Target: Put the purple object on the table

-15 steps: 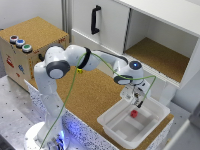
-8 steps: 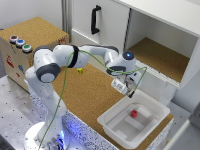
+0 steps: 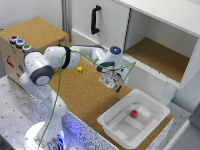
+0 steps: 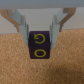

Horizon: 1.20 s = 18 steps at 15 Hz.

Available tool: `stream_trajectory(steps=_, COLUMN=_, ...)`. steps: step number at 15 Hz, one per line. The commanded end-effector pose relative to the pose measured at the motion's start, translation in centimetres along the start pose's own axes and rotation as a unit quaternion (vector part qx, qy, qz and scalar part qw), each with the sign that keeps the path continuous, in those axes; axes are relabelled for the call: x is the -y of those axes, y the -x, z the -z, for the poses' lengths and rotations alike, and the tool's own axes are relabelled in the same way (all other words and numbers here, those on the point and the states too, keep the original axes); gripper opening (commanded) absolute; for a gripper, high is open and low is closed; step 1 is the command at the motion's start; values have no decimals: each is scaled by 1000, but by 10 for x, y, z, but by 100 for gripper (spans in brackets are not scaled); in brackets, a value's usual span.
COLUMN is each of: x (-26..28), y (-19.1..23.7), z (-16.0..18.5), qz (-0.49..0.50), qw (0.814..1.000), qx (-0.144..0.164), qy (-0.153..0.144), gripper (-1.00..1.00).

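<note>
Here the gripper (image 4: 39,37) is clamped on the purple object (image 4: 39,44), a small dark block with a yellow mark on the face that looks at the wrist camera. Its two pale fingers (image 4: 22,26) press on opposite sides of the block, and the block hangs between them above the cork surface (whether it touches the cork, the wrist view does not show). In the exterior view the gripper (image 3: 114,83) points down over the table (image 3: 85,95), near the middle of the brown top, and the block itself is too small and dark to make out there. The white arm (image 3: 75,55) reaches across from its base at the exterior view's left. A small yellow block (image 3: 79,70) lies on the table just beside the arm. To the exterior view's right of the gripper stands a white tray (image 3: 112,124), and a small red block (image 3: 134,113) lies inside it. Behind the table is a white cupboard (image 3: 160,55) with a cork floor, and at the exterior view's left a cork-topped box (image 3: 35,30) with coloured buttons.
</note>
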<state>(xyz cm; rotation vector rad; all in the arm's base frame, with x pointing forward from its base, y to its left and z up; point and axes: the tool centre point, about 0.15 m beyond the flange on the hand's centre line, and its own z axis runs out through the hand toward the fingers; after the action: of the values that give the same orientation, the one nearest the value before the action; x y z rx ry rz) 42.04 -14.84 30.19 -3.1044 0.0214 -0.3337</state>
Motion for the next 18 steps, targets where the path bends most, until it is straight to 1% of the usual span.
stream_trajectory(steps=1, x=4, y=-3, z=-60, qz=8, qw=999, qx=8, qy=30, gripper=-100)
stream_trajectory(steps=3, x=1, y=-8, z=-67, qz=15, qw=999, qx=11, qy=31, gripper=-100)
stream_trajectory(steps=7, x=-7, y=-10, z=-91, qz=26, qw=998, qx=32, qy=46, gripper=-100)
stream_trajectory(steps=10, x=-6, y=-10, z=-93, qz=24, qw=998, qx=39, qy=42, gripper=-100)
stream_trajectory(steps=11, x=-4, y=-11, z=-88, qz=21, qw=998, qx=39, qy=39, gripper=100)
stream_trajectory(steps=12, x=-4, y=-12, z=-84, qz=20, qw=998, qx=36, qy=39, gripper=100)
stream_trajectory(steps=16, x=-4, y=-18, z=-33, qz=13, qw=1000, qx=2, qy=16, gripper=100)
stream_trajectory(steps=17, x=-3, y=-19, z=-18, qz=11, qw=1000, qx=-3, qy=10, gripper=100)
stream_trajectory(steps=18, x=-3, y=-20, z=-1, qz=7, qw=1000, qx=-14, qy=6, gripper=100)
